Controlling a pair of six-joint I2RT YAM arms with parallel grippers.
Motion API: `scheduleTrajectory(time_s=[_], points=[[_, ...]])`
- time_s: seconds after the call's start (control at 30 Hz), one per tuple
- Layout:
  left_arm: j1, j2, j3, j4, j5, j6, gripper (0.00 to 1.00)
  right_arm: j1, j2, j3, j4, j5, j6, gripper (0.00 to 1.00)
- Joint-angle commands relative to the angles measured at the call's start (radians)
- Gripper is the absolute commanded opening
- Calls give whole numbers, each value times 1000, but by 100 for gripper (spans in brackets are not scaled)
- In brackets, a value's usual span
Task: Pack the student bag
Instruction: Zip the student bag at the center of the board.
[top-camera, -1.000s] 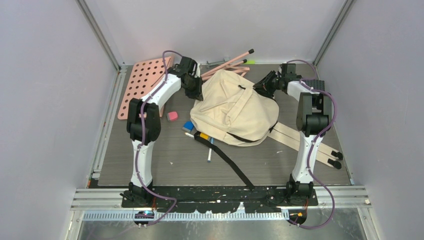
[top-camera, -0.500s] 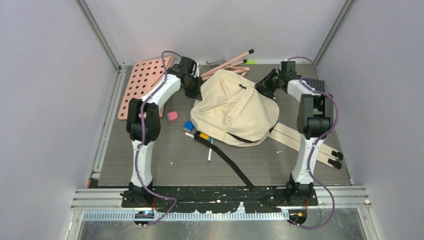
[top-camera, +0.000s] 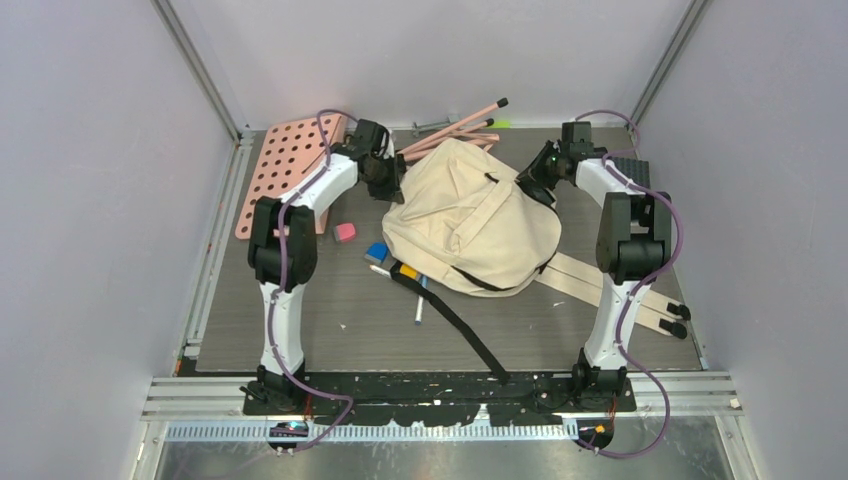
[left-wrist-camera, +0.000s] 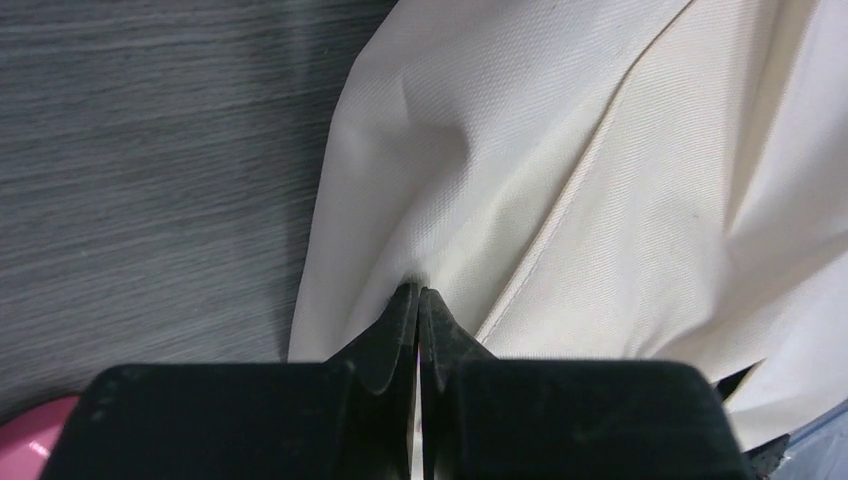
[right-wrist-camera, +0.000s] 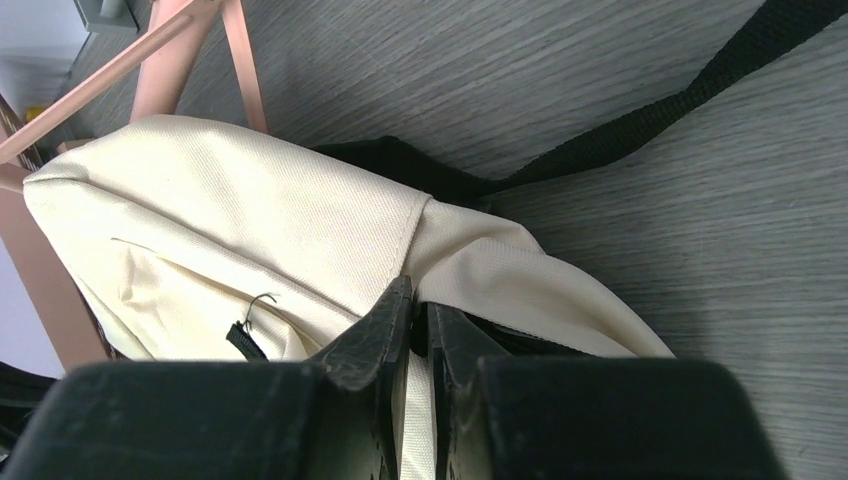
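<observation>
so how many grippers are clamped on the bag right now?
2. The left gripper pinches a fold of cloth on the left side of the bag; the right gripper pinches a seam on its right side.

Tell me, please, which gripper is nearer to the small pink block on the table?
Left. The left gripper pinches the left edge of the student bag, just beyond the pink block; the right gripper pinches its right edge, the whole bag between.

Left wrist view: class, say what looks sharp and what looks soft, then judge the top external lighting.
Left wrist view: the weave of the backpack is sharp, the left pincer near the lens dark and soft-edged. Top external view: even, diffuse light, only faint shadows.
</observation>
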Motion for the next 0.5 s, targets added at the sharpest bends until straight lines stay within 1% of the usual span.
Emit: scheduleTrajectory(time_s=[0.0, 0.07, 0.1, 0.13, 0.2, 0.27, 0.3, 0.4, 0.47], points=[[16, -52, 5, 114, 111, 4, 10, -15, -48, 1, 28, -50, -30, 17], [16, -36, 34, 154, 146, -13, 29, -14, -45, -1, 43, -80, -26, 19], [16, -27, 52, 175, 156, -21, 37, -13, -44, -2, 43, -91, -26, 20], [16, -14, 71, 193, 162, -29, 44, -12, -45, -3, 41, -93, -26, 20], [16, 26, 120, 224, 166, -36, 54, -13, -47, -6, 43, -100, -29, 21], [16, 73, 177, 227, 164, -36, 62, -11, -47, -5, 43, -107, -28, 22], [16, 96, 208, 224, 165, -36, 64, -11, -48, -5, 42, -110, -29, 23], [13, 155, 278, 210, 159, -28, 68, -10, -50, -4, 37, -113, -31, 27], [10, 181, 314, 191, 145, -15, 69, -10, -53, -5, 36, -116, -30, 29]])
